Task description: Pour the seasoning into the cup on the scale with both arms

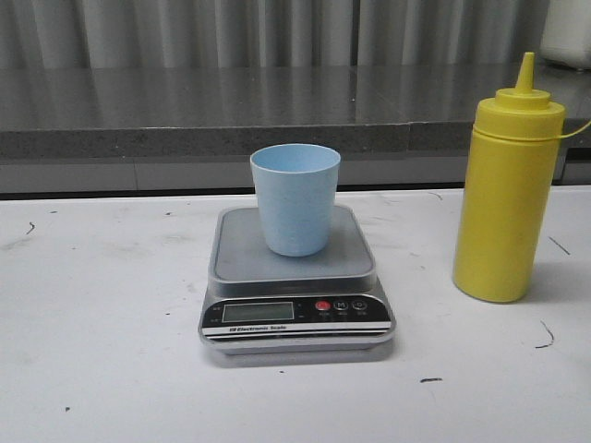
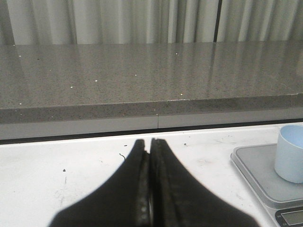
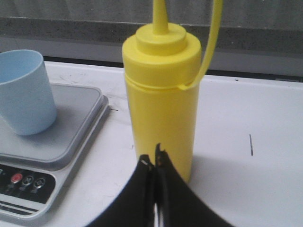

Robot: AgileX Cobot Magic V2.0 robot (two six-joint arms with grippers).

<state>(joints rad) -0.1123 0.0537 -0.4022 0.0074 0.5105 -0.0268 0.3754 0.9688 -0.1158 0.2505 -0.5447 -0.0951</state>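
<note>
1. Two grippers show only in their own wrist views: the left gripper [image 2: 150,198] has its fingers pressed together over bare table [image 1: 102,351].
2. Right gripper [image 3: 155,189], fingers together, sits just before the yellow bottle [image 1: 506,198].
3. Cup [image 1: 295,198] stands upright on the scale [image 1: 295,305], bottle at its three o'clock, apart.

A pale blue cup [image 1: 295,198] stands upright on the scale [image 1: 295,286], yellow seasoning bottle [image 1: 506,198] upright beside it.
</note>
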